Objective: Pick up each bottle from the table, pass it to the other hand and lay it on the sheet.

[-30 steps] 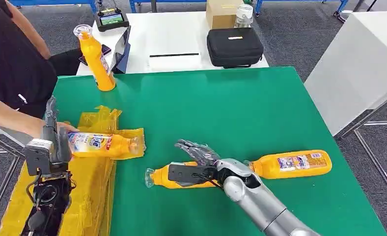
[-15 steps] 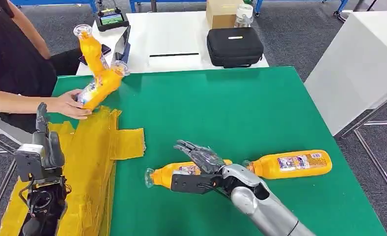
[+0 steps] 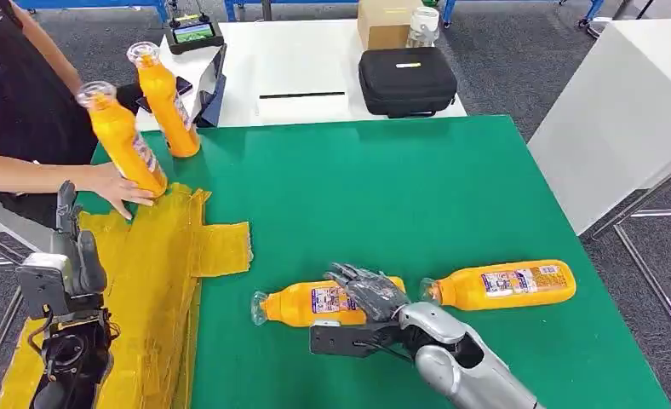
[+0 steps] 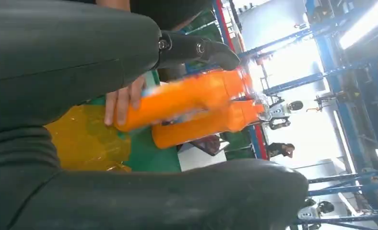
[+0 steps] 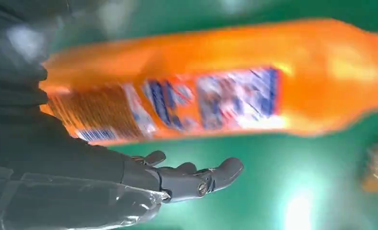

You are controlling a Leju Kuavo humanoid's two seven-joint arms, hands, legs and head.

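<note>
Lower centre, the right hand (image 3: 368, 291) spreads empty fingers over a lying bottle (image 3: 315, 304); lower left, the left hand (image 3: 66, 256) is open, empty.

Two orange bottles (image 3: 328, 304) (image 3: 504, 284) lying on table, two upright (image 3: 169, 102) (image 3: 123, 141), yellow sheet (image 3: 157, 281) bare

A robot test floor in an industrial hall.

A green-topped work table (image 3: 451, 196) stands on grey carpet (image 3: 519, 60), with a white side table (image 3: 289, 68) behind it carrying a black zip case (image 3: 407, 81), a cardboard box (image 3: 383, 24) and a handheld controller with a lit screen (image 3: 194, 34). Blue metal frames (image 4: 350, 110) and bright overhead lighting (image 4: 369, 24) show in the left wrist view, along with a wheeled stand (image 4: 280, 112).
</note>
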